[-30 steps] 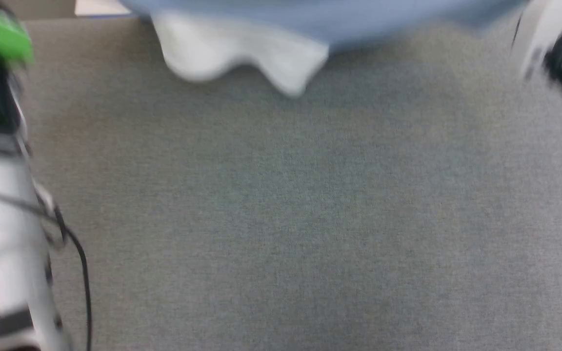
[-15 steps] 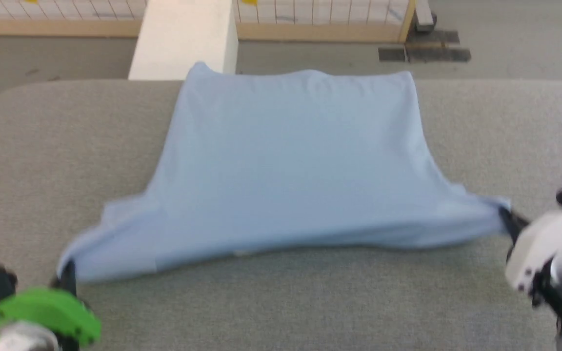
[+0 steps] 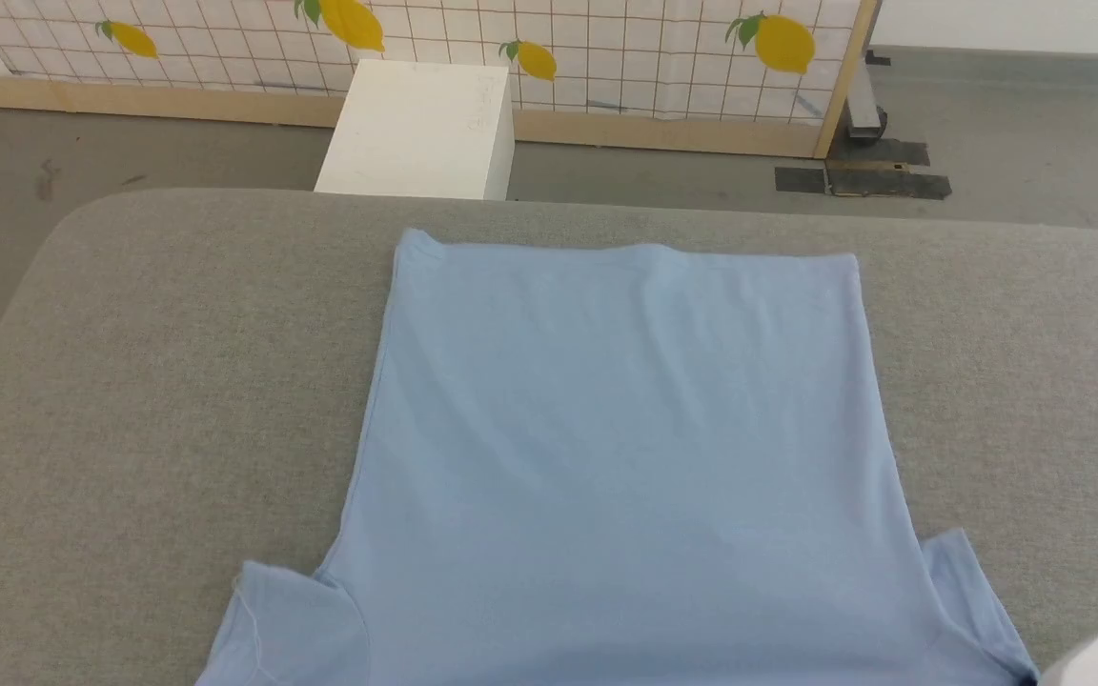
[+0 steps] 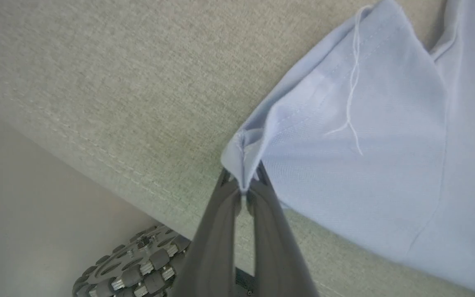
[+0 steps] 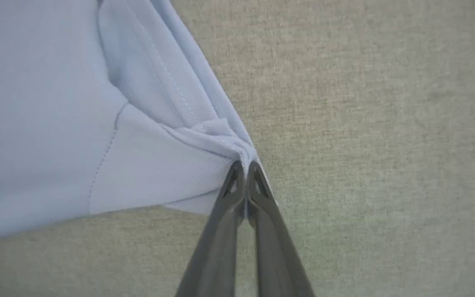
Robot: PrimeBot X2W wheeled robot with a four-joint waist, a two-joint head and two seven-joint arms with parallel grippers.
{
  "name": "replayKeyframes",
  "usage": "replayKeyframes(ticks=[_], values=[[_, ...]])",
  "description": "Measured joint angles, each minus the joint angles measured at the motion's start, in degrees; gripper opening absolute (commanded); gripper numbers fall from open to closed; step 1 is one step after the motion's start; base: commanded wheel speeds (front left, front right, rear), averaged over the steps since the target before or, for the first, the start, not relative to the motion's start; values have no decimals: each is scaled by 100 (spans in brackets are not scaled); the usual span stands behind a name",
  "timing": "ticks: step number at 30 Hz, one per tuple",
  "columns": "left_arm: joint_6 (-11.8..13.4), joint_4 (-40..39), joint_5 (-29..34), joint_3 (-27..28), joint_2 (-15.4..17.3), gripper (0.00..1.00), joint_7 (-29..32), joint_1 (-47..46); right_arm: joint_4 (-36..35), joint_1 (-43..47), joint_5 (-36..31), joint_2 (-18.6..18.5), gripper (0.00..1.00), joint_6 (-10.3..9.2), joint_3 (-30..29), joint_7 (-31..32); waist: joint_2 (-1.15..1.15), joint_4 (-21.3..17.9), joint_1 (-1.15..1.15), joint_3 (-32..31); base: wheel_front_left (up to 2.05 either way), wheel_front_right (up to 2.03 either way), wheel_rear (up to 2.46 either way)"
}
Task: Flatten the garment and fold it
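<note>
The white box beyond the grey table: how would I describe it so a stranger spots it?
Start at the broad grey fabric-covered table bearing the light blue knit shirt. Past its far edge, before the lemon-printed tiled screen, stands the plain white box, blank where the screen is gridded.

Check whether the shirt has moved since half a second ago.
Yes. The shirt came toward the robot: its far hem reached the pad's far edge then, and now bare pad shows beyond it.
</note>
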Motion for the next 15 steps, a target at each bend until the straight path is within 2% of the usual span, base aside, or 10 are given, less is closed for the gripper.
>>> replayKeyframes(ticks=[4,9,10,11,12,15], values=[[119,4,118,-69,-8,0,46,93,97,223,165,-5,0,0,-2,103,0,15,0,-37,0,0,0],[123,20,112,-176,-89,0,27,90,360,249,296,-48,0,0,107,-221,0,8,0,-42,0,0,0],[123,16,107,-181,-96,0,-22,84,380,249,330,-49,21,-1,141,-370,0,9,0,-36,0,0,0],[114,13,93,-188,-98,0,-51,81,392,247,347,-49,64,-1,166,-503,0,11,0,-32,0,0,0],[105,5,60,-197,-104,0,-82,75,407,244,400,-48,100,-1,188,-659,0,12,0,-26,0,0,0],[58,-9,34,-236,-112,0,-136,61,380,183,432,-30,100,-1,231,-1082,0,28,0,-10,0,0,0]])
